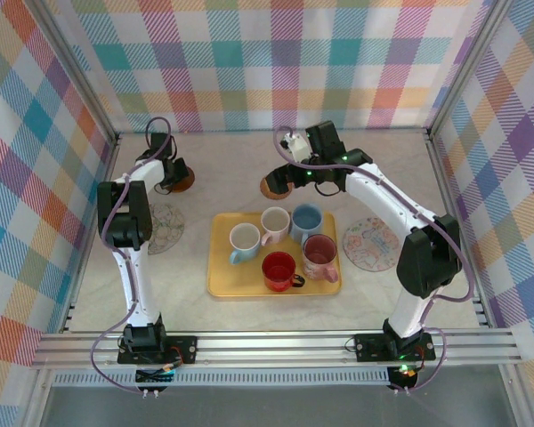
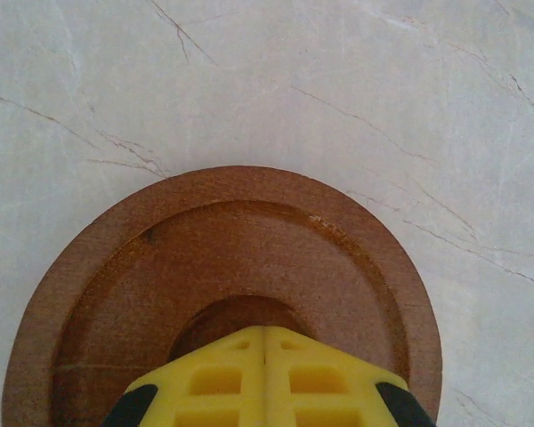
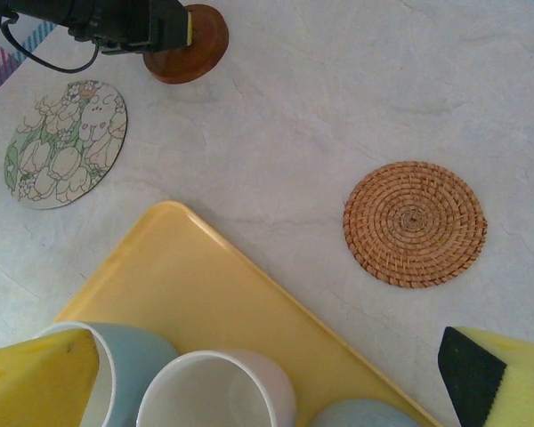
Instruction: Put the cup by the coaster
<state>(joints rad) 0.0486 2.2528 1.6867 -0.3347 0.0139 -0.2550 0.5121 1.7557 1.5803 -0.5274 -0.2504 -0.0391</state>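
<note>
Several cups stand on the yellow tray [image 1: 222, 283]: a pale blue one [image 1: 245, 240], a cream one [image 1: 274, 222], a blue one [image 1: 306, 220], a red one [image 1: 279, 269] and a pink one [image 1: 320, 256]. My right gripper [image 1: 295, 169] hangs open above the tray's far edge, holding nothing. In the right wrist view, the cream cup [image 3: 215, 391] and the pale blue cup [image 3: 133, 360] lie between its fingers [image 3: 36, 382]. The woven coaster [image 3: 415, 222] lies just past the tray. My left gripper [image 2: 265, 331] is shut, low over a brown wooden coaster [image 2: 222, 258].
A floral coaster [image 1: 165, 229] lies left of the tray, and an illustrated coaster [image 1: 370, 243] to its right. The wooden coaster [image 1: 182, 182] sits at the back left. Checked walls enclose the table on three sides. Bare table runs along the back and in front of the tray.
</note>
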